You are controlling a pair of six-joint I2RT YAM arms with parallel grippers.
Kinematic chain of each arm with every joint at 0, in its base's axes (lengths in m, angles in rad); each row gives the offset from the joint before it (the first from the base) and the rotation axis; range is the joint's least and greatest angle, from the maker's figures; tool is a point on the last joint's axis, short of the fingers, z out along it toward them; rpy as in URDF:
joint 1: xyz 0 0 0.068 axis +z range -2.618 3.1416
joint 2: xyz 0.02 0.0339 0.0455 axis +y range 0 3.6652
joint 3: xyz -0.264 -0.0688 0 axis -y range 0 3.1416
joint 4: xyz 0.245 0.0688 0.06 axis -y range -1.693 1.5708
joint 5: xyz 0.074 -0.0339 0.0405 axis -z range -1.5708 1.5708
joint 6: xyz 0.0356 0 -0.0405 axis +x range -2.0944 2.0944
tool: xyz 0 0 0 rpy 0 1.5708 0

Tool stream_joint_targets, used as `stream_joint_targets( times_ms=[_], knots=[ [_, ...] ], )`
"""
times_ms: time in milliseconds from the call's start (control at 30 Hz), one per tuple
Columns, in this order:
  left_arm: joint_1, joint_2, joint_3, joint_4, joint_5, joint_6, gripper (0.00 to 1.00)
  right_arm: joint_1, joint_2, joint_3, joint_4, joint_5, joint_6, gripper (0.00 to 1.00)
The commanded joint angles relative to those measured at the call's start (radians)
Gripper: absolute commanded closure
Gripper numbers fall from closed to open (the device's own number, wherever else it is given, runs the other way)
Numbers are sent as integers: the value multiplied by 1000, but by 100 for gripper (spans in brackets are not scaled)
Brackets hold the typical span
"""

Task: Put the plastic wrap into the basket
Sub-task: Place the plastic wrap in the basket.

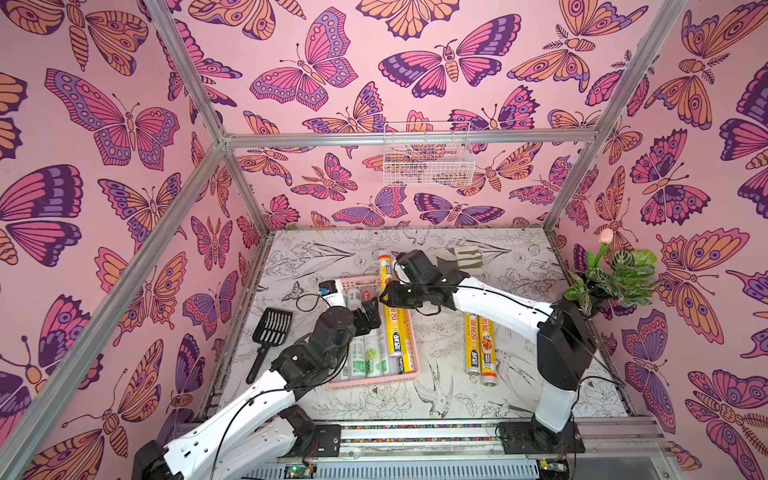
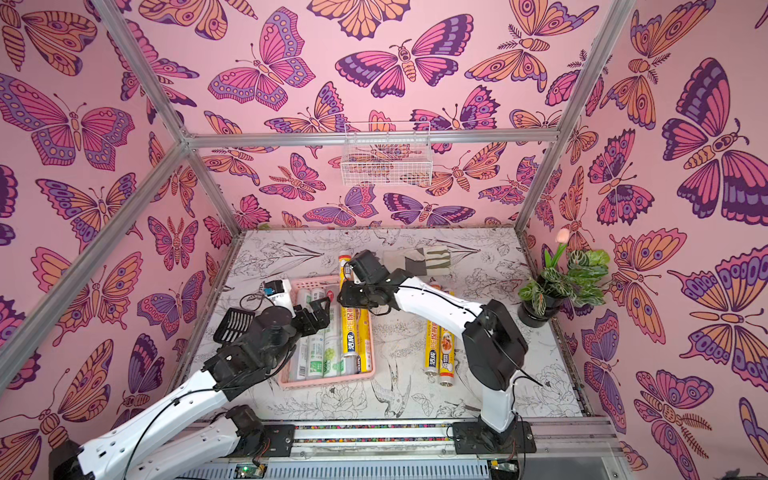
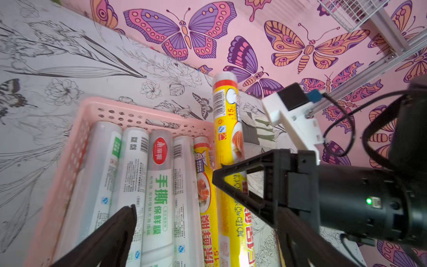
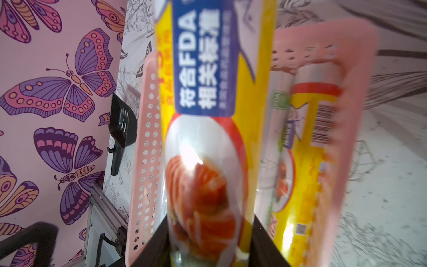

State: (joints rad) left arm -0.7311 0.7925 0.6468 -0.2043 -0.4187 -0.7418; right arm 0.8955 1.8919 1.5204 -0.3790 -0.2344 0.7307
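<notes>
The pink basket (image 1: 374, 380) sits left of the table's middle and holds several whitish rolls of plastic wrap (image 3: 159, 185) plus a yellow one (image 3: 204, 185). My right gripper (image 1: 386, 297) is shut on another yellow roll (image 4: 208, 138). That roll hangs lengthwise over the basket's right side, its far end (image 1: 385, 266) past the far wall. My left gripper (image 1: 368, 316) hovers open over the whitish rolls, holding nothing. Two more yellow rolls (image 1: 480, 345) lie on the table right of the basket. The right wrist view is blurred.
A black slotted scoop (image 1: 270, 332) lies left of the basket. A folded glove (image 1: 461, 259) lies behind my right arm. A potted plant (image 1: 611, 278) stands at the right edge. A white wire basket (image 1: 428, 158) hangs on the back wall.
</notes>
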Motion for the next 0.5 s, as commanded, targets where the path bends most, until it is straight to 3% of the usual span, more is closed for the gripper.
stream_joint_targets(
  times_ms=[0, 467],
  knots=[
    [7, -56, -32, -88, -73, -5, 0, 24, 54, 73, 34, -53, 32, 69],
    [9, -187, -61, -188, -116, -26, 0, 104, 265, 237, 46, -130, 147, 69]
  ],
)
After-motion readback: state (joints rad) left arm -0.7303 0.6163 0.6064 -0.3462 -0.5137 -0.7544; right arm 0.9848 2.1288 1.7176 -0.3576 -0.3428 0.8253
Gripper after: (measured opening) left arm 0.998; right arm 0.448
